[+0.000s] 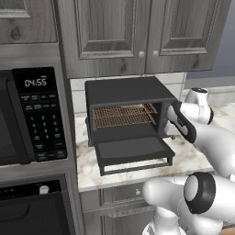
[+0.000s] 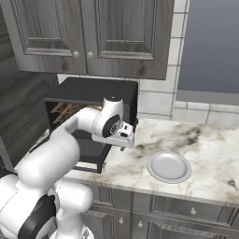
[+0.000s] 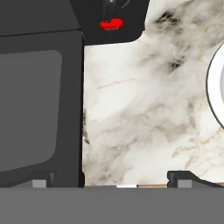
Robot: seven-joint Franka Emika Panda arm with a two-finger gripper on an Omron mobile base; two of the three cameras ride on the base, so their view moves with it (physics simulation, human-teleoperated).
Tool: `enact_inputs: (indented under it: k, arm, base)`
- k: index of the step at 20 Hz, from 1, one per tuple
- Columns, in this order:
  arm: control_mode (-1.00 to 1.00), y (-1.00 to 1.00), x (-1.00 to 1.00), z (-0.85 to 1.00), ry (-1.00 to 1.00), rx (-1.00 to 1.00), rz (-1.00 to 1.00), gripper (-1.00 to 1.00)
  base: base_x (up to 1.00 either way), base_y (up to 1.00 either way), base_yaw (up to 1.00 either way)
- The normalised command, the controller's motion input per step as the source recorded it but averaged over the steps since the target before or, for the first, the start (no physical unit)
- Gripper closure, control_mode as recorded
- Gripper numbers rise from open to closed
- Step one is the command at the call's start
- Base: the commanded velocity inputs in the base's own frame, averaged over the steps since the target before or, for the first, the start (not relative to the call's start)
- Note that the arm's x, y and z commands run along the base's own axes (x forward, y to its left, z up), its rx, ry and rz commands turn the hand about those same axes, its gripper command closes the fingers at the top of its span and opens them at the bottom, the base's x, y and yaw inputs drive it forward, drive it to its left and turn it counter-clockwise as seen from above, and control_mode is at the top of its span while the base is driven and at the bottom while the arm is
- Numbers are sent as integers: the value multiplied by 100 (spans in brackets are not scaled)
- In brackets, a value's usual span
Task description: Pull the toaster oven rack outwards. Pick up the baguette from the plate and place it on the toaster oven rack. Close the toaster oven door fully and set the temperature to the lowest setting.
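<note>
The small matte black box-shaped toaster oven (image 1: 124,92) stands on the marbled stone surface (image 2: 205,140), against the wall under the grey cabinets. Its dark grey drop-down door (image 1: 133,150) lies fully lowered, roughly level, with the thin bar handle (image 1: 137,167) along the front edge, so the cavity is open to reach. The copper-brown wire-mesh rack (image 1: 123,114) sits in the upper part of the cavity, its front edge at or just inside the opening. The small round white plate (image 2: 169,166) rests on the surface to the right of the oven, apart from it, and looks bare. Whether the baguette lies on the rack cannot be told.

The two-finger gripper (image 3: 109,183) hangs over the strip of bare surface between the door's right edge and the plate, just in front of the control strip's red light (image 3: 110,24). Its dark fingers (image 3: 183,177) stand wide apart and hold nothing.

Judgement: with the plate bare, the door is probably next. The handle edge overhangs near the surface's front edge, with free room below and in front for an upward swing. To the oven's left, the large black microwave (image 1: 27,114) stands close, so approach from the right or front is the less obstructed.
</note>
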Motion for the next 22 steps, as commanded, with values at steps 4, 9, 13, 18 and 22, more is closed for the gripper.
enact_inputs:
  k: [4,9,13,18,22]
  arm:
    - [-100,0,0,0,0,0,0,-100]
    - [-100,-2,0,-1,0,0,0,-100]
    - [-100,-56,-17,-19,-19,15,12,-100]
    - [-100,-67,-39,-33,-35,12,32,-100]
    - [-100,-8,-21,-40,-30,3,42,-100]
  base:
    - [0,0,0]
    - [0,0,0]
    - [0,0,0]
    - [0,0,0]
    - [0,0,0]
